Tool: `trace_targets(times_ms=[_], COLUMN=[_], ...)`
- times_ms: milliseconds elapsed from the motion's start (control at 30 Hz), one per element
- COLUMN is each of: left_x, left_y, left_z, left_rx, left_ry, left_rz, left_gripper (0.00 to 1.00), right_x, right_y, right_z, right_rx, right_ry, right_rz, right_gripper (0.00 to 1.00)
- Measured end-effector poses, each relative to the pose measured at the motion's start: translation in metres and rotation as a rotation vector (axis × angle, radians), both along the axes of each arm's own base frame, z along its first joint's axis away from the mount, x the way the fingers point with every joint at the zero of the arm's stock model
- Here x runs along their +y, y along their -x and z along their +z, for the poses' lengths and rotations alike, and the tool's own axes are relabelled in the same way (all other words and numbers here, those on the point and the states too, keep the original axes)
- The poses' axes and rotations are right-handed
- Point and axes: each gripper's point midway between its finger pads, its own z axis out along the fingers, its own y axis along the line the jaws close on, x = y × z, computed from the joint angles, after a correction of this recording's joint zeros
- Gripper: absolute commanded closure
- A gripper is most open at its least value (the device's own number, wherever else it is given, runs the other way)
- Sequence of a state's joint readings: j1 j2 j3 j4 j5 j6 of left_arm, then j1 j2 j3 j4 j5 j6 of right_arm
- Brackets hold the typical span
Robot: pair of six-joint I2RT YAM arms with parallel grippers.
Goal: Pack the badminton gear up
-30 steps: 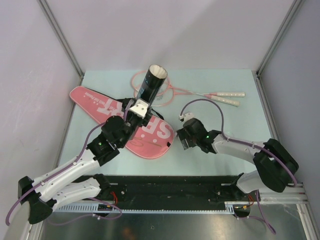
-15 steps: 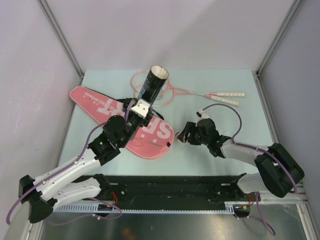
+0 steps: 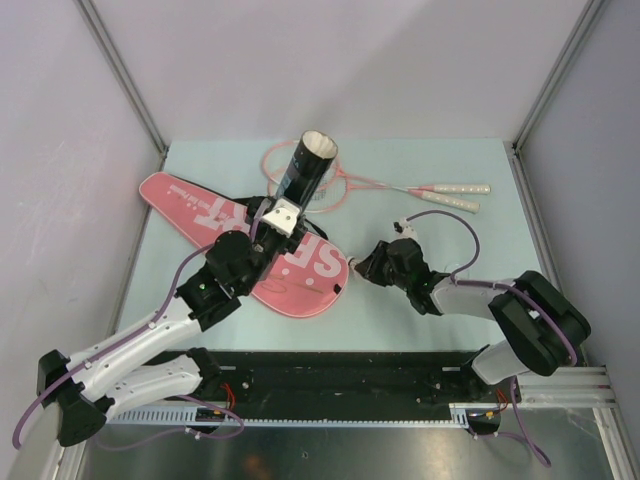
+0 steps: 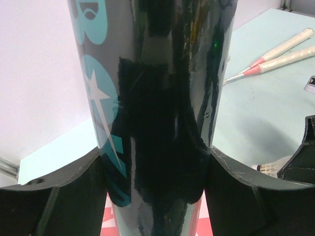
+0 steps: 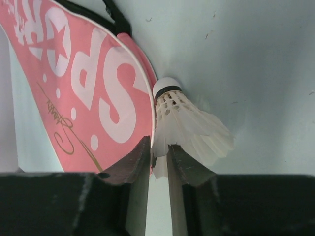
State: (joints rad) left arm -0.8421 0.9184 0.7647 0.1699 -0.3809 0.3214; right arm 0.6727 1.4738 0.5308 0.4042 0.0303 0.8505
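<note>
Pinching a small white feather shuttlecock (image 5: 189, 128) by its skirt, the right gripper (image 5: 158, 147) has swung in from mid-table and narrowed its fingers at the right edge of the pink racket-shaped bag with white lettering (image 3: 305, 268).

At centre frame in the overhead view, the left gripper (image 3: 278, 216) clasps the dark glossy cylindrical tube (image 3: 303, 170), tilted with its open white mouth upward, above the bag's middle. With the shuttlecock now grasped, its cork tip at the bag's edge, the likely next step is carrying it to the tube's mouth. Two thin pink-framed rackets with white handles (image 3: 462, 189) lie crossed at upper right, not yet packed. The pale mint tabletop (image 3: 440, 160) sits between plain lilac-grey wall panels (image 3: 300, 70) with metal corner posts.
</note>
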Motion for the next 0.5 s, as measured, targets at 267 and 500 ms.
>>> trace_targets(times_ms=[267, 500], left_x=[0.000, -0.018], left_y=[0.000, 0.007], left_z=[0.000, -0.003], left_rx=[0.000, -0.004], left_ry=[0.000, -0.025], left_rz=[0.000, -0.104], left_gripper=[0.92, 0.91], right_x=[-0.010, -0.050], right_y=[-0.010, -0.014], right_z=[0.007, 0.115], right_rx=[-0.051, -0.286], right_ry=[0.034, -0.038], right_rz=[-0.048, 0.126], right_gripper=[1.00, 1.00])
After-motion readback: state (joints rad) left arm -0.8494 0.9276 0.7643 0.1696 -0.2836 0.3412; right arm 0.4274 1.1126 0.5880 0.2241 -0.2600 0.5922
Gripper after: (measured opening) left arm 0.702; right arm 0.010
